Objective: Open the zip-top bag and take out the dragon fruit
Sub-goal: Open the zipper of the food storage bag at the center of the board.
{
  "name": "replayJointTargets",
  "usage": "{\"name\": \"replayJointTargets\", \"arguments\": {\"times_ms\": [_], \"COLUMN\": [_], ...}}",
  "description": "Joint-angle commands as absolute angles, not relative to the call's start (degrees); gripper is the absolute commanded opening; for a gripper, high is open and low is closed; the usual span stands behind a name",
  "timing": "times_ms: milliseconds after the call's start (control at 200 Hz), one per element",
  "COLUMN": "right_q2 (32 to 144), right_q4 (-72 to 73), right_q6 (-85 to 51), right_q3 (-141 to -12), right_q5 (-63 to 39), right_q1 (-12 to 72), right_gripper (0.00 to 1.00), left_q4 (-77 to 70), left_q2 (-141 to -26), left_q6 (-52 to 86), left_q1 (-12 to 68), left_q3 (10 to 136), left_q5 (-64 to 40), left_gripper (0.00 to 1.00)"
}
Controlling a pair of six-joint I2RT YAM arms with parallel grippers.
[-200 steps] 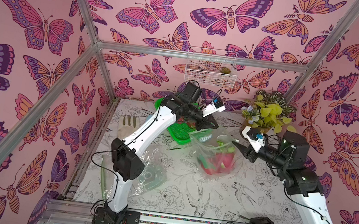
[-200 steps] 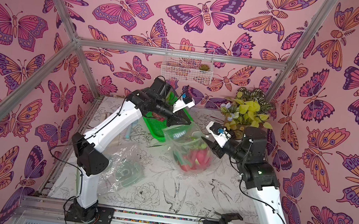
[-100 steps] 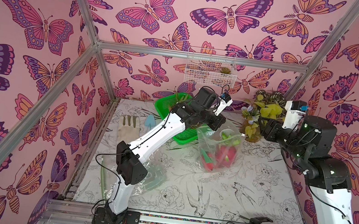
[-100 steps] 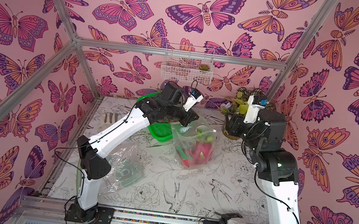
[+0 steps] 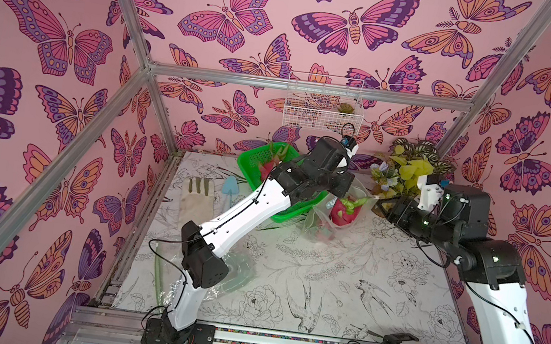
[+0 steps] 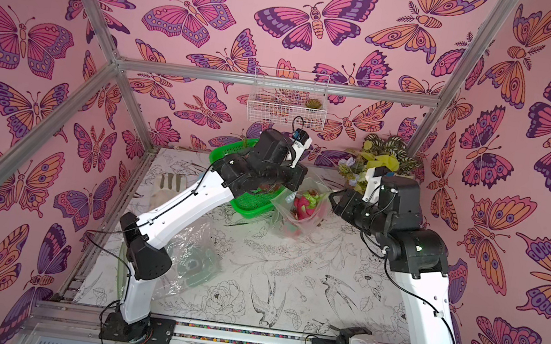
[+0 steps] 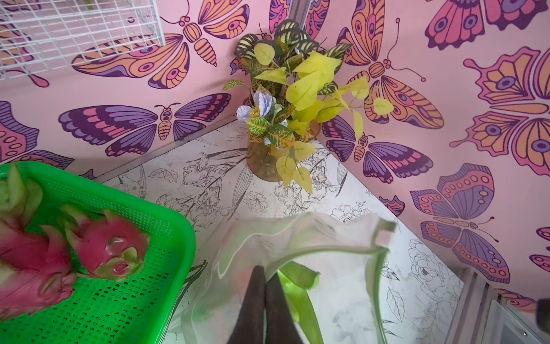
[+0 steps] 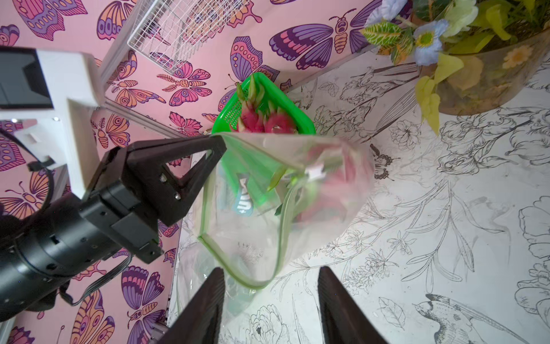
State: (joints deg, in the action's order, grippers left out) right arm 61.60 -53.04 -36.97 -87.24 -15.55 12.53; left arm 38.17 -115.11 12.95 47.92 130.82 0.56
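Green basket (image 5: 252, 158) and potted plant (image 5: 409, 170) flank the zip-top bag (image 5: 320, 219); nearer table (image 5: 325, 278) lies free.

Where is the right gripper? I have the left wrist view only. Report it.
Observer: The right gripper is open, the zip-top bag's rim just beyond its fingertips, not yet gripped.
Operator: Confirm the contents; I see only a green leaf.
Observer: A pink dragon fruit sits inside, shown in both top views.
Operator: Report what lies by the left arm's base.
Observer: A sheet of crumpled clear plastic lies there.
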Motion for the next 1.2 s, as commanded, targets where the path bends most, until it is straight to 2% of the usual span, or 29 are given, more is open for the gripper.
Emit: {"name": "replayJointTargets", "arguments": {"times_ms": [0,135,300,571,656,816,946,1087,1197], "right_q2": [61.8,63.3,65.2,69.0,69.4,69.3,68.1,68.5,70.4], "right_q4": [-53.4,-49.7,-44.1,-40.3,-39.6,-38.6,-37.6,-38.1,-38.1], "right_q6": [-38.9,-40.2,-40.8,-40.3,-40.6,-41.4,-43.2,-43.3,-43.1], "right_q3": [-86.2,-80.6,-75.1,-72.5,-72.2,-73.5,-74.7,-75.8,-76.4], "right_q5": [-16.0,-12.3,-7.6,-7.1,-7.0,-11.3,-13.5,-10.0,-9.2], "right_q1": [14.6,16.8,17.1,17.1,17.1,17.1,17.3,17.3,17.3], "right_gripper": [0.55,0.6,0.62,0.56,0.45,0.61,0.62,0.65,0.59], "left_q4": [33.4,33.5,33.5,33.3,33.3,33.0,32.6,32.4,32.3], "left_q2": [-114.2,-114.1,-113.3,-111.4,-111.0,-110.5,-110.7,-111.0,-110.9], "left_q6": [14.8,16.0,17.9,20.0,20.2,20.7,21.1,21.8,22.0], "left_q1": [47.8,47.8,47.8,47.6,47.4,47.1,47.0,47.0,47.0], "left_q3": [133.3,132.4,130.1,126.4,125.6,124.5,124.5,124.5,124.5], "left_q5": [4.1,3.3,2.7,1.9,1.6,1.1,0.8,-0.2,-0.5], "left_gripper": [0.0,0.0,0.0,0.0,0.0,0.0,0.0,0.0,0.0]}}
